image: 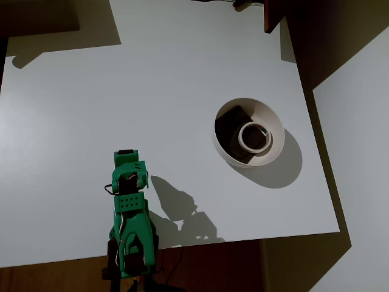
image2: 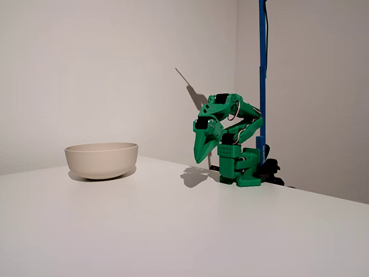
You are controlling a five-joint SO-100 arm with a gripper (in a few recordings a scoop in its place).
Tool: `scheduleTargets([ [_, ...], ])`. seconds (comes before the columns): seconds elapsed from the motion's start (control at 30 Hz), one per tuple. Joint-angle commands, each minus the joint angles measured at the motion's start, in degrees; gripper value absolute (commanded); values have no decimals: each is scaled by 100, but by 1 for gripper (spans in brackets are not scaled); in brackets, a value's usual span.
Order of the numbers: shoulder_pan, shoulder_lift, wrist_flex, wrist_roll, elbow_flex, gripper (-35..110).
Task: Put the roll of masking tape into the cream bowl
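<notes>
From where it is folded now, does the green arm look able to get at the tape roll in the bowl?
Probably yes. The tape roll lies uncovered in the open bowl, and bare table separates it from the hand. Whether the arm reaches that far is uncertain.

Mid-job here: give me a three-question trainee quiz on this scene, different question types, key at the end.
1. True or false: the roll of masking tape lies inside the cream bowl.
2. Multiple choice: the gripper is A) clamped on the tape, B) folded near the arm's base, apart from the bowl, C) inside the bowl.
3. Fill in: beside the tape in the bowl sits a dark ____.

Key: 1 true; 2 B; 3 block.
</notes>
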Motion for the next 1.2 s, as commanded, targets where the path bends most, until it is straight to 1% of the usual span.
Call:
scheduleTargets([
  [0.0,-70,817,193,-35,404,-8],
  [0.2,-123,2145,817,-132,1143,-8],
  [0.33,-123,2145,976,-97,1151,-8],
  [0.63,-132,2145,1758,9,958,-8],
  [0.77,-44,2145,1898,-62,932,-8],
  [1.17,53,2145,1898,26,932,-8],
])
